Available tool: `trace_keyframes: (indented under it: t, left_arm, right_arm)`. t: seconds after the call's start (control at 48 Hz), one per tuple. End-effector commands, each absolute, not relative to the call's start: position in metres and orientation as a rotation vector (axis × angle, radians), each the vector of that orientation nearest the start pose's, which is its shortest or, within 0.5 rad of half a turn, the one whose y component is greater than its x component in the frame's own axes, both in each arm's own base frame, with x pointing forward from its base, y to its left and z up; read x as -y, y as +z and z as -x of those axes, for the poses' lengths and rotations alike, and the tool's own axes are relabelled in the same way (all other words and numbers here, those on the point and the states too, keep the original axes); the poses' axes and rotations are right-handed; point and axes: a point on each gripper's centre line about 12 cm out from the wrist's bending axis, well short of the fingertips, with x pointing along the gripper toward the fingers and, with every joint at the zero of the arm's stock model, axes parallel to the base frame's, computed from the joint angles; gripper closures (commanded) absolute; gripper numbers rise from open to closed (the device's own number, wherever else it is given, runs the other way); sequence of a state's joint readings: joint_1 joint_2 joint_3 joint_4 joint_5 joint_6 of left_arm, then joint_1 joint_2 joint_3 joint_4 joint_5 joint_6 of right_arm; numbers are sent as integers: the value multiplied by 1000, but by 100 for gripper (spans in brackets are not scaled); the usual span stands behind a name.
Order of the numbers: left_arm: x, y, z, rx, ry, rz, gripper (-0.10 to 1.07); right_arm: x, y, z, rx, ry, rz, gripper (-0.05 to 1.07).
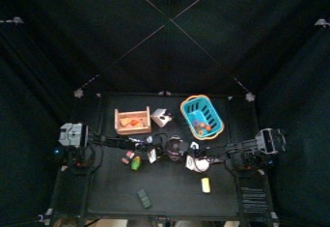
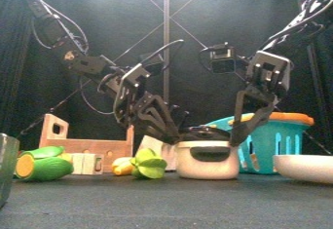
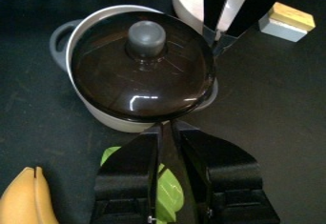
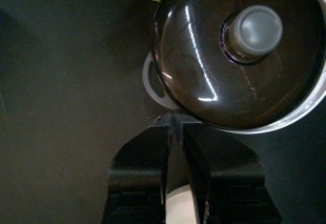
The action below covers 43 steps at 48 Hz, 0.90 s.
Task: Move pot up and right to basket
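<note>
- Pot [image 3: 140,71] at the middle of the table, between the two arms; pale body, dark glossy lid in place, round knob [image 3: 147,37] at the lid's centre
- To the near left of the basket [image 1: 203,117], apart from it, outside its walls; not yet in
- Impossible to tell whether resting on the table or raised just off it
- Left gripper [image 3: 166,125] down at the pot's left side; jaws clenched on the pot at its rim, tips against the edge of the lid
- Right gripper [image 4: 173,123] down at the pot's right side, close by one of the side handles [image 4: 152,75]; jaws likewise clamped on the pot at the rim
- Both arms bent low over the pot, leaning in from either side
- Basket on the far right part of the table; turquoise, slatted, with something orange inside
- Orange-brown crate [image 1: 130,123] on the far left, level with the basket, well apart from the pot
- Banana [image 3: 26,197] and a green leafy piece [image 2: 147,168] just left of the pot, near side
- White dish [image 2: 306,167] at the near right, beside the basket
</note>
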State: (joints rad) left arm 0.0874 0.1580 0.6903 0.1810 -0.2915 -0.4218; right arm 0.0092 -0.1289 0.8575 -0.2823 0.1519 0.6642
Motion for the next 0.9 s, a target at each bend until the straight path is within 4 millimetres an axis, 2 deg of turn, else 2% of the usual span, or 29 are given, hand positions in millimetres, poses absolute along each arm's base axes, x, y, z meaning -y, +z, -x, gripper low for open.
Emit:
trace_keyframes:
  t: [0.0,0.229,0.458,0.875]
  left_arm:
    - [-28,148,-402,-497,88,266,37]
    - [-12,163,-382,-479,33,225,37]
    - [-8,162,-363,-489,26,224,37]
    - [-6,164,-345,-493,21,221,37]
  right_arm:
    - [-4,162,-323,-795,-173,-354,49]
    - [-24,170,-322,-779,-114,-342,49]
    - [-26,170,-322,-782,-110,-342,49]
    - [-26,170,-321,-783,-109,-339,49]
